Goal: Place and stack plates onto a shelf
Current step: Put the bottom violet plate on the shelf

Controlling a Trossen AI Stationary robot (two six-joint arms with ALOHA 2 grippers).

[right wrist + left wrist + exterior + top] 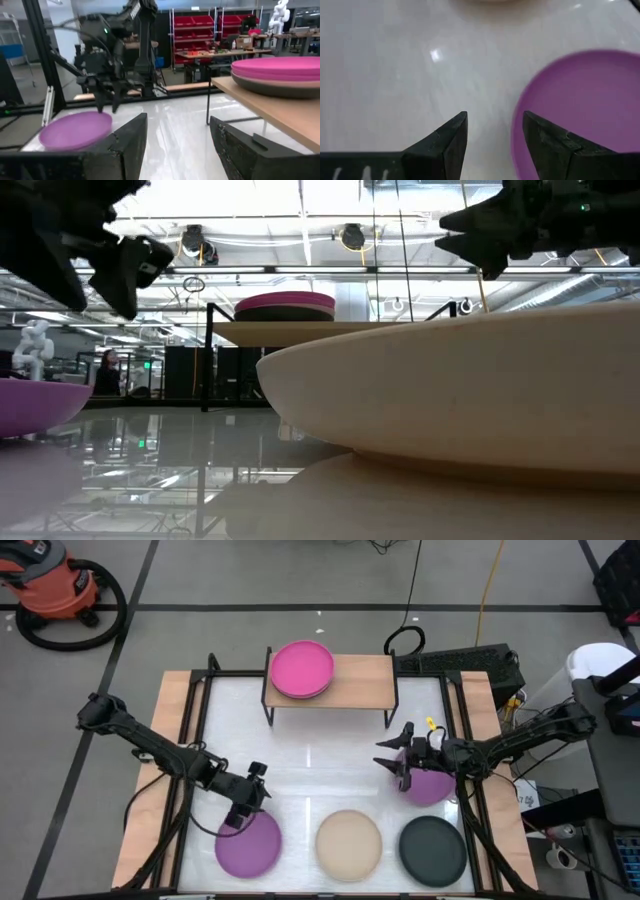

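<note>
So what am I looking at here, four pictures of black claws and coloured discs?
It is one table seen by four cameras: from above, from table height, and from each arm's wrist. Two dark robot arms stack plates on the small wooden shelf, which already bears a pile topped by a hot pink plate. The left gripper hangs open by the edge of a purple round plate, holding nothing. The right gripper is open above another purple plate. A beige plate and a dark grey plate wait on the white tabletop.
</note>
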